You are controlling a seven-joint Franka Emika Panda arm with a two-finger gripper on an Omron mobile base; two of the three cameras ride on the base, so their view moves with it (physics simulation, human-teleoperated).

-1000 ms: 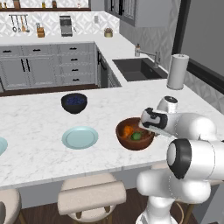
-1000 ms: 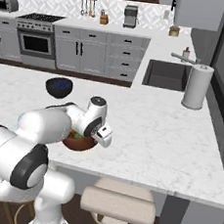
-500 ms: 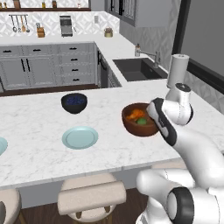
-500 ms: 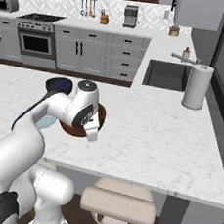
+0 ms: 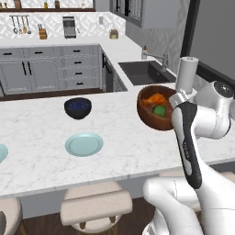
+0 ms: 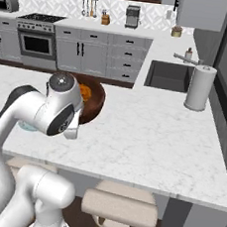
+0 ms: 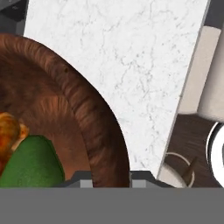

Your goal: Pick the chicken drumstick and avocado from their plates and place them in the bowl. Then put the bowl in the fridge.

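My gripper [image 7: 109, 176] is shut on the rim of the reddish-brown bowl [image 7: 94, 127], one fingertip inside and one outside. The bowl [image 5: 156, 115] hangs tilted above the right part of the counter, with the gripper [image 5: 174, 114] at its right rim. Inside lie the orange-brown chicken drumstick [image 5: 153, 99] and the dark green avocado [image 5: 159, 110], seen close as the avocado [image 7: 31, 162] beside the drumstick [image 7: 8, 133]. In the right base view the bowl [image 6: 94, 105] sits half hidden behind my arm. One bare teal plate [image 5: 84, 144] lies on the counter, another plate [image 5: 2, 153] at the left edge. A dark-framed window is in the wall at the right.
A navy-blue bowl [image 5: 78, 107] sits behind the nearer plate. A paper towel roll [image 5: 185, 73] stands by the sink [image 5: 145, 72] at the back right. Stools [image 5: 95, 208] line the counter's near edge. White marble counter [image 6: 152, 140] stretches toward the window side.
The arm has lifted the bowl off the counter and carried it up and to the right, food still inside. The arm has swung upright.
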